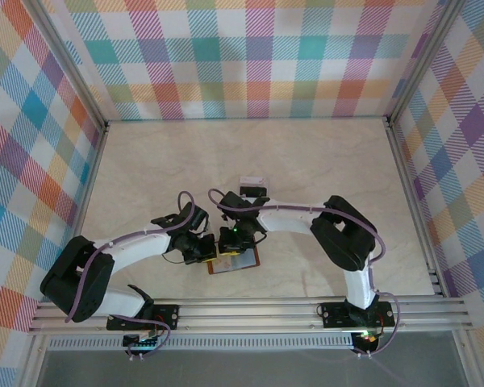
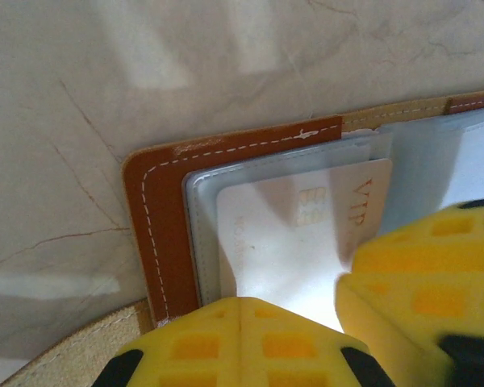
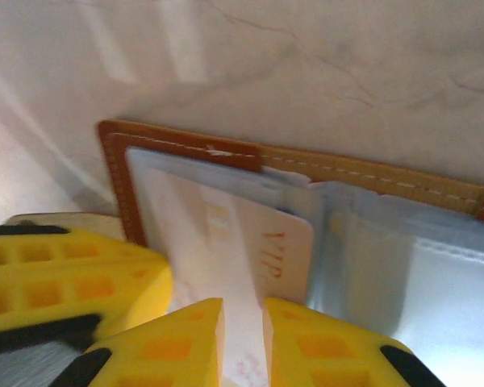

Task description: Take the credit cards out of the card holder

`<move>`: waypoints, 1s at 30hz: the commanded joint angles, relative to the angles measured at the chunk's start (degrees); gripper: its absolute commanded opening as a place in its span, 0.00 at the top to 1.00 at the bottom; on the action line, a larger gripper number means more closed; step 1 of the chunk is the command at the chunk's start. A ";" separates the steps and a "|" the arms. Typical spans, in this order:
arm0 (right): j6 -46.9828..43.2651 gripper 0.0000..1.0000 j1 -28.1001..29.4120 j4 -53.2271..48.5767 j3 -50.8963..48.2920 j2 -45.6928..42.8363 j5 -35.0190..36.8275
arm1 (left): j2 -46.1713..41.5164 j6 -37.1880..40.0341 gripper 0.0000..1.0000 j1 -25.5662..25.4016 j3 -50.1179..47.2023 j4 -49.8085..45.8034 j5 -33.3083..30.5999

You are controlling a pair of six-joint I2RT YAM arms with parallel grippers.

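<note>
1. Top view: my two arms meet over the card holder (image 1: 252,260), which lies open on the table (image 1: 323,161) near my bases. My left gripper (image 1: 211,255) and right gripper (image 1: 229,248) crowd together above it, too tightly packed to read their jaws here. Further back lies a small pale rectangle (image 1: 252,179), possibly a card already out, but too small to be sure.

2. Left wrist view: my left fingers are pressed flat together with nothing between them, their tips down over the holder's left part. I judge this a hold-down, though the contact itself is hidden. The credit card (image 2: 298,234), white with a chip and "VIP", sits in the clear pocket (image 2: 195,242) of the brown leaf.

3. Right wrist view: my right jaws are drawn to a narrow slit, and the card's pale face runs into it. I cannot tell whether they actually clamp the card.

4. Risks:
   - If the pocket film is caught along with the card, pulling would drag the whole holder.
   - If my left hold-down is weak, the holder would slide or fold.
   - A thin, slick card could slip from a shallow pinch.
   - My fingers sit close enough to knock each other.
</note>
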 commanded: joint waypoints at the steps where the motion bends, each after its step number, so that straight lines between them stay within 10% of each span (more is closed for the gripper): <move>1: 0.61 0.77 -0.46 -0.36 -1.12 0.83 -0.10 | 0.74 0.19 0.96 -0.78 0.04 -1.65 -1.69; 30: -0.71 0.64 -0.46 -6.59 -1.61 -3.85 5.23 | 3.80 2.03 0.96 -1.22 1.26 -4.93 -5.25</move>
